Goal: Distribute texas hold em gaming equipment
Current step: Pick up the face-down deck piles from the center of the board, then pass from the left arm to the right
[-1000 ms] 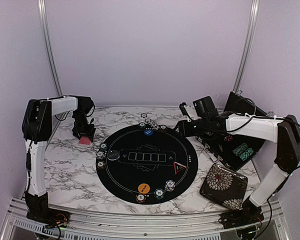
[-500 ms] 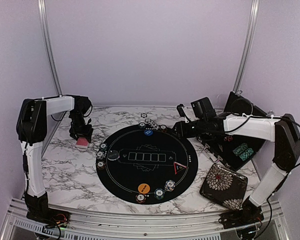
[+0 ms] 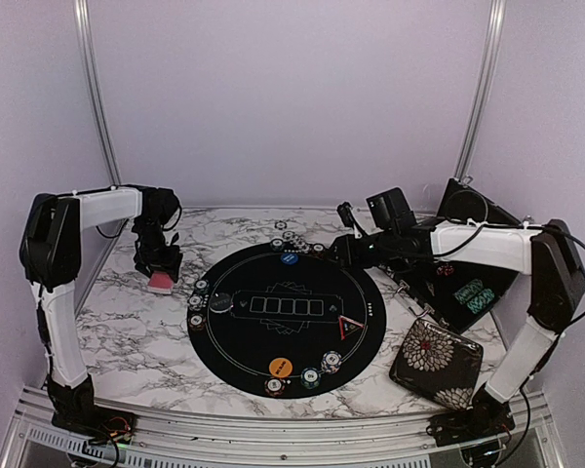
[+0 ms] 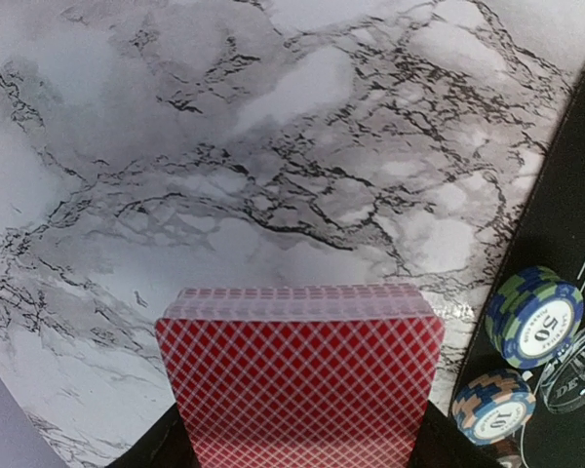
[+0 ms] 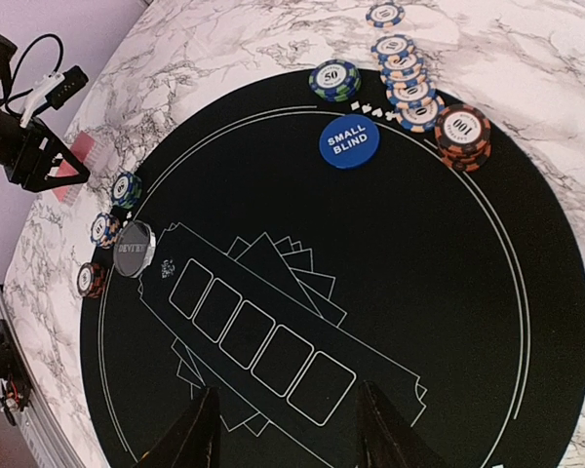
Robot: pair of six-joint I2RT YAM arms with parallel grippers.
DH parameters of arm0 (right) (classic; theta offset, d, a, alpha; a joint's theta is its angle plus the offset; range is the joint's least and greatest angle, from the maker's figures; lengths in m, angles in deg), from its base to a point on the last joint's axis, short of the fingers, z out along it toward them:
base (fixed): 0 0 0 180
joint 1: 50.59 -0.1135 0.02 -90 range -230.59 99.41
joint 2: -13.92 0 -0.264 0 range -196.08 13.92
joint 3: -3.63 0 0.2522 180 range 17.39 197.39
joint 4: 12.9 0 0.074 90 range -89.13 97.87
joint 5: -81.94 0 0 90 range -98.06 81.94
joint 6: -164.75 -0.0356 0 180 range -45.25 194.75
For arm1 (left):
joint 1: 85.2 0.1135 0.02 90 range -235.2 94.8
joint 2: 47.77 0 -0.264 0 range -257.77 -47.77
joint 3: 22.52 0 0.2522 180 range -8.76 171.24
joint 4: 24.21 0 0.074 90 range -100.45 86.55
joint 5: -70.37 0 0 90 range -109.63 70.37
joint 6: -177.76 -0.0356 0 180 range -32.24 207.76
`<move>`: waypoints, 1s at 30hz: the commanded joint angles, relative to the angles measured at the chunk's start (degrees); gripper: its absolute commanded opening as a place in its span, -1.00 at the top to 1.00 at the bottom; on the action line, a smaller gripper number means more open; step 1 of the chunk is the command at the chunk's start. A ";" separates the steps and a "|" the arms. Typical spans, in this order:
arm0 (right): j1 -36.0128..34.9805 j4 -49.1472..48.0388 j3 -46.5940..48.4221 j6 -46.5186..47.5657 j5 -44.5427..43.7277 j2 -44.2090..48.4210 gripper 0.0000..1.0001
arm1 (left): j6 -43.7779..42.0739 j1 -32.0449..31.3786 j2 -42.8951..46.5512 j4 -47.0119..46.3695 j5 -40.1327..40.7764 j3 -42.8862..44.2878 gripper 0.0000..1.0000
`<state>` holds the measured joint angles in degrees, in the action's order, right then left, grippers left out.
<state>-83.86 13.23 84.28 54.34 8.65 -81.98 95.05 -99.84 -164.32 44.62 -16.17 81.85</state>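
Soft even light; faint shadows; slight blur.

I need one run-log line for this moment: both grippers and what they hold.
left gripper: shut on card deck, over marble table | right gripper: open, empty, above black mat | cards on mat: none

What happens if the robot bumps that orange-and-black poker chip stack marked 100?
The orange-and-black striped chip stack would probably shear apart, since it's loose discs piled up. Being short and wide, it likely won't tip whole. Spilled chips might roll across the round black mat.
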 commanded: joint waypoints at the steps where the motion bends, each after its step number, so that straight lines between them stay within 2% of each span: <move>1: -0.90 -1.07 2.27 -1.60 2.20 -0.75 0.10 | 1.23 -2.18 4.26 1.71 -0.48 -1.78 -0.08; 15: -1.16 -2.69 2.19 -4.89 8.65 -2.91 0.10 | 4.15 -10.84 11.42 1.92 -2.37 -7.17 -0.08; 30: -1.71 -10.98 1.12 -12.02 19.48 -7.48 0.08 | 6.08 -22.61 11.57 4.34 -3.08 -3.10 -0.07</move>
<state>-84.94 6.82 84.33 45.14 23.56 -88.12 100.42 -119.70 -153.48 46.01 -18.75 75.43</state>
